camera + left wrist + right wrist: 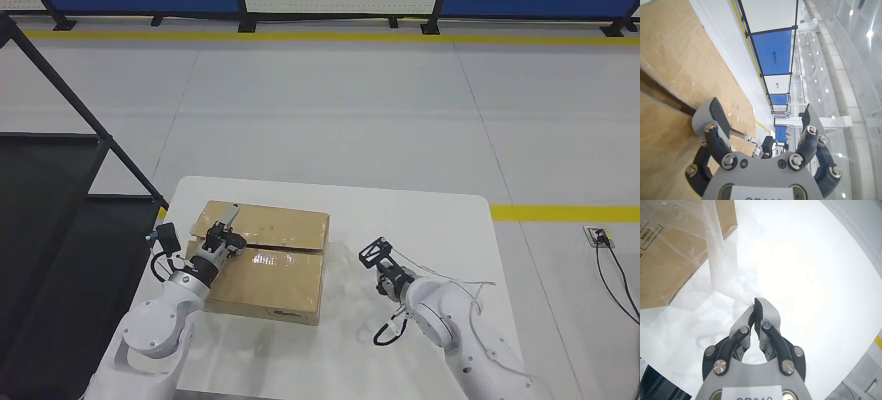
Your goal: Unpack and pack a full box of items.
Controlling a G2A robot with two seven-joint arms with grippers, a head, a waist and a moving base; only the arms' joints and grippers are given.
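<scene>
A brown cardboard box (285,272) lies on the left half of the white table (420,215), its top flaps folded shut with a dark seam (660,84) between them. At the box's left end, my left gripper (222,238) is open over the lid (677,53), one finger pad (718,113) close to the seam. My right gripper (374,254) is to the right of the box, just above the table. It is shut on a sheet of clear plastic film that stretches from its fingertips (755,306) back to the box (668,262).
A black frame with a dark panel (60,210) stands against the table's left side. Thin white cables (470,292) trail along my right arm. Bare tabletop (800,266) stretches right of the box and in front of it.
</scene>
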